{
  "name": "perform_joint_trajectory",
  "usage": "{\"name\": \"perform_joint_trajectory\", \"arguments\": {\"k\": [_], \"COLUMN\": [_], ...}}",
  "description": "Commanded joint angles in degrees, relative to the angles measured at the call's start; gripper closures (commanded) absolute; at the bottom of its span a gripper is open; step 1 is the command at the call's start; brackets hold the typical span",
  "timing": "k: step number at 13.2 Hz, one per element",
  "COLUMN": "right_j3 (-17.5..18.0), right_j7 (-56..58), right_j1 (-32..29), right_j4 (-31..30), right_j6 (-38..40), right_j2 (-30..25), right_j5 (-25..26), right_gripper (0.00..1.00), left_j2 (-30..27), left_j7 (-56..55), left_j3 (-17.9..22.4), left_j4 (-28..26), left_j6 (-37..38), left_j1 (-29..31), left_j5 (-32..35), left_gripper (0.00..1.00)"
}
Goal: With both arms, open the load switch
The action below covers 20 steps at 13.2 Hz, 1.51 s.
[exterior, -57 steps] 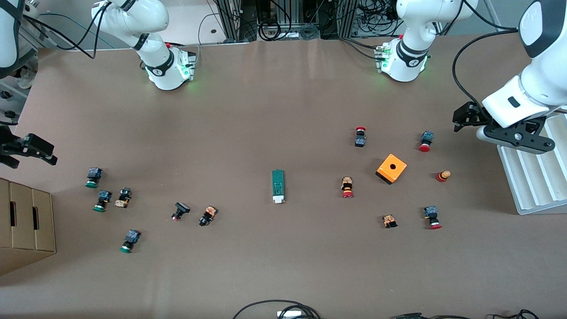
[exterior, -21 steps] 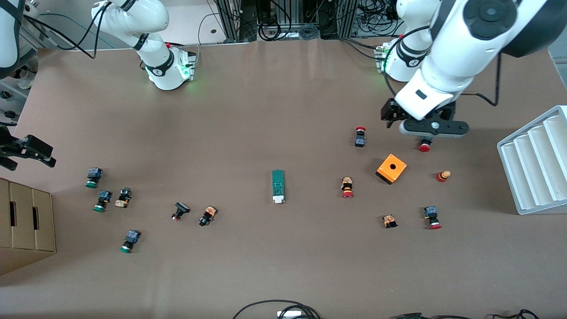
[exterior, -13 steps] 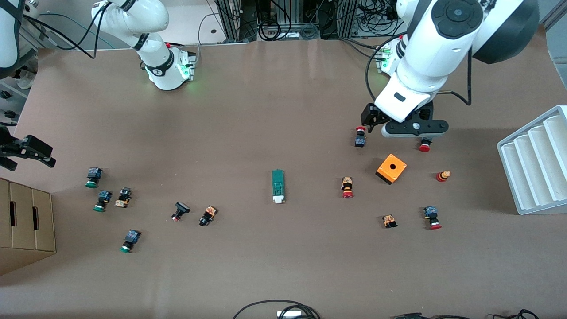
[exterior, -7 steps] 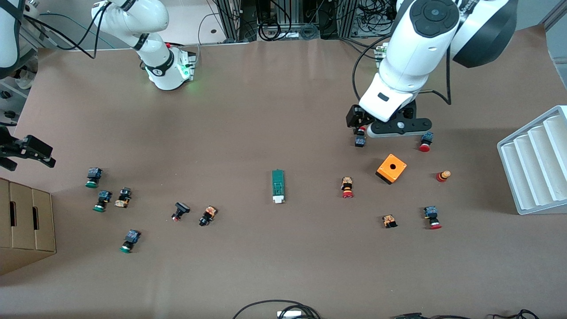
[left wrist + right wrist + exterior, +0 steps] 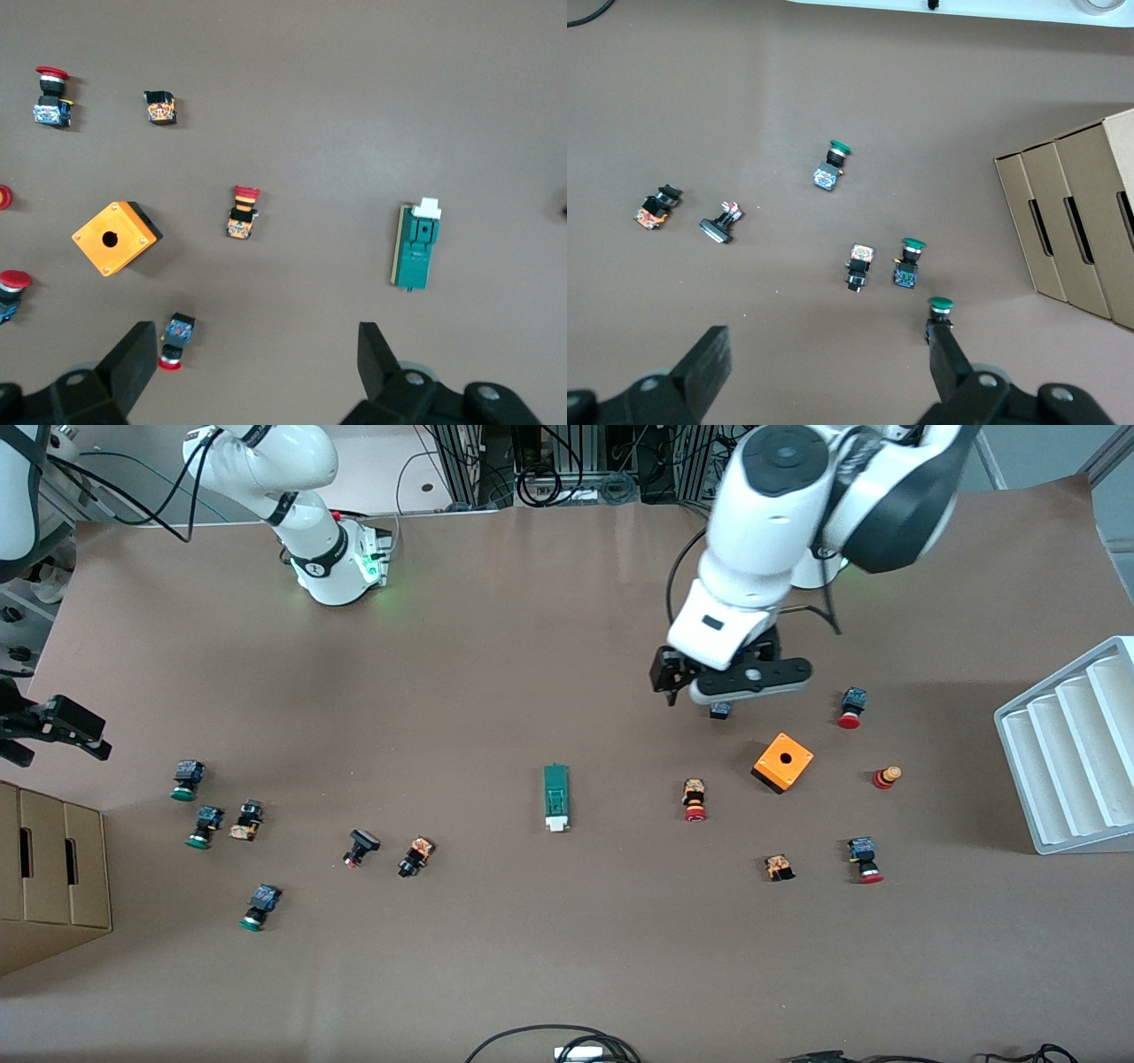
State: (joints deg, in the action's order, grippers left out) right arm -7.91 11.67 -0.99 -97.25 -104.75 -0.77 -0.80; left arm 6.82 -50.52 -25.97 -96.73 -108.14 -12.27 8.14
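The load switch (image 5: 556,797) is a slim green bar with a white block at the end nearer the front camera. It lies flat in the middle of the table, and the left wrist view shows it too (image 5: 416,252). My left gripper (image 5: 728,680) hangs open over a red-capped push-button (image 5: 719,709), some way from the switch toward the left arm's end. Its fingers (image 5: 135,361) hold nothing. My right gripper (image 5: 55,726) waits at the right arm's end, above the table edge. It is open and empty in its wrist view (image 5: 828,359).
An orange cube with a hole (image 5: 783,762) and several red-capped push-buttons (image 5: 695,801) lie toward the left arm's end. Green-capped buttons (image 5: 186,781) lie toward the right arm's end, beside a cardboard box (image 5: 49,877). A white ribbed tray (image 5: 1067,748) stands at the left arm's end.
The left arm has swung from over the white tray toward the table's middle, and its gripper has passed above the orange cube's area. The right arm and the load switch have not moved.
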Motion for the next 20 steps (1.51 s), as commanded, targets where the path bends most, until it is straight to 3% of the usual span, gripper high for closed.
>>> {"name": "perform_joint_trajectory", "arguments": {"k": [1, 8, 13, 16, 20], "right_j3": [-0.08, -0.08, -0.17, -0.26, -0.96], "right_j7": [0.2, 0.2, 0.2, 0.2, 0.2], "right_j1": [0.11, -0.06, -0.33, -0.41, -0.68], "right_j4": [0.39, 0.39, 0.39, 0.39, 0.39], "right_j6": [-0.19, -0.19, -0.28, -0.45, -0.45], "right_j2": [-0.02, 0.07, 0.24, 0.42, 0.68], "right_j5": [0.54, 0.45, 0.54, 0.54, 0.45], "right_gripper": [0.0, 0.0, 0.0, 0.0, 0.0], "left_j2": [3.1, 10.57, 16.2, 21.2, 26.92], "left_j7": [-8.6, -32.06, -41.58, -45.61, -59.48], "left_j3": [0.04, 0.13, 0.13, 0.13, 0.13], "left_j4": [1.45, 1.72, 1.8, 2.42, 3.21], "left_j6": [-2.51, -6.38, -9.8, -13.76, -14.47], "left_j1": [-3.89, -14.08, -19.1, -21.12, -24.29], "left_j5": [4.85, 20.49, 30.68, 39.46, 52.9], "left_gripper": [0.0, 0.0, 0.0, 0.0, 0.0]}}
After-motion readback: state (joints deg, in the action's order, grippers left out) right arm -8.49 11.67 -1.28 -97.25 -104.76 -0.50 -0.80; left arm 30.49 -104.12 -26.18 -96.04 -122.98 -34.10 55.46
